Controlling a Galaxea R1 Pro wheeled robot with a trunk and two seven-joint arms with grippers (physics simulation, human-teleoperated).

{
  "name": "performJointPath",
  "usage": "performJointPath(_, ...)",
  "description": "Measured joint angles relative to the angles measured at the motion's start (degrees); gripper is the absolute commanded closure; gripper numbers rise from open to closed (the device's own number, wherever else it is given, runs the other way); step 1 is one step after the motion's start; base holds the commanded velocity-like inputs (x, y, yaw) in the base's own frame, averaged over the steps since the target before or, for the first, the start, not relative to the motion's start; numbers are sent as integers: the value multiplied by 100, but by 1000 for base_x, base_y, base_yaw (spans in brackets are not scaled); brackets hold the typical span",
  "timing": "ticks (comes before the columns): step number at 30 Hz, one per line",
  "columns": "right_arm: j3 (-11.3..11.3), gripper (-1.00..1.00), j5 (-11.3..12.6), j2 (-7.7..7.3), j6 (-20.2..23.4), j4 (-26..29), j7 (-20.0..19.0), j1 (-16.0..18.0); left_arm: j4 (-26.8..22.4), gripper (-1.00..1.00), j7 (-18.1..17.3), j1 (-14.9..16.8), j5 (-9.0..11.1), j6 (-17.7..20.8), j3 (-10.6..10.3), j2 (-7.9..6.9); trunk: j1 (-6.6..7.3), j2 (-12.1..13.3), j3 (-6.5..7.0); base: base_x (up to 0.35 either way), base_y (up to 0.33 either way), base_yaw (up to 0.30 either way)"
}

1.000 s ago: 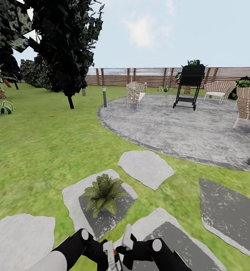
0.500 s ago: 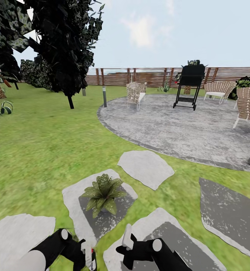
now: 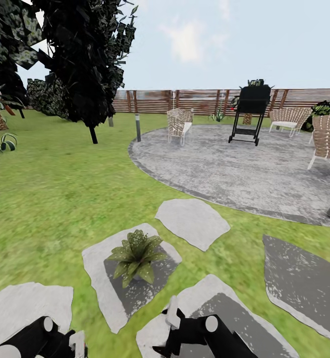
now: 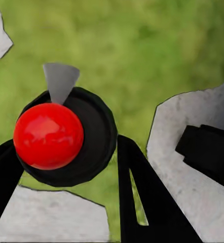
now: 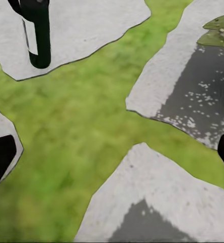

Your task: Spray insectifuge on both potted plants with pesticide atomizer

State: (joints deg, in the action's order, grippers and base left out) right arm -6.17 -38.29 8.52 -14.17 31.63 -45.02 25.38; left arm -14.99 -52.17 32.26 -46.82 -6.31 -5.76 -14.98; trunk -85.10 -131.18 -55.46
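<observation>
- A green lawn [image 3: 50, 199] with pale grey stepping stones is seen from the head camera. A round paved patio [image 3: 244, 169] with wicker chairs and a black grill lies at 1 o'clock, backed by a brown slatted fence [image 3: 150, 102].
- One potted plant [image 3: 135, 253], a low rosette of pointed green leaves, is set on a stepping stone [image 3: 97, 283] just ahead of the robot, near the lower centre of the view.
- The left gripper [image 3: 67, 344] is seen at the bottom edge at 7 o'clock. In the left wrist view its two black fingers [image 4: 142, 202] are closed in on either side of the pesticide atomizer [image 4: 48, 135], which is judged to be held.
- The pesticide atomizer is viewed end-on there: a glossy red ball on a round black body, with a pale grey wedge at its rim. Its long axis is therefore judged to run roughly along the fingers.
- The right gripper [image 3: 170, 328] is seen at 6 o'clock. Its fingertips are spread wide at the opposite edges of the right wrist view, with nothing between them but grass and stone.
- From the left gripper the potted plant lies at about 1 o'clock, near but apart. From the right gripper it lies at 11 o'clock.
- The right gripper is slightly nearer, but the bottle is carried by the left arm, so the nozzle would probably need to be turned toward the rosette.
</observation>
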Motion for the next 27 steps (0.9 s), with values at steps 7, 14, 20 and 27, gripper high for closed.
performJointPath(7,32,-100,48,-299,1,-537,1379,-9,501,100,1635,-20,1305,-45,319,90,0,0,0,0,0,0)
performJointPath(14,656,-100,148,-548,-731,-2066,3924,-41,1033,100,3429,-69,3472,-122,354,112,0,0,-1,0,0,0)
performJointPath(20,695,-100,780,-575,-1450,-2469,6285,-280,1089,100,4401,-581,4211,-792,334,444,0,0,-1,0,0,0)
performJointPath(27,686,-100,1960,-541,-1554,-2481,6502,-322,1096,100,4681,-803,4254,-918,342,785,0,0,-1,0,0,0)
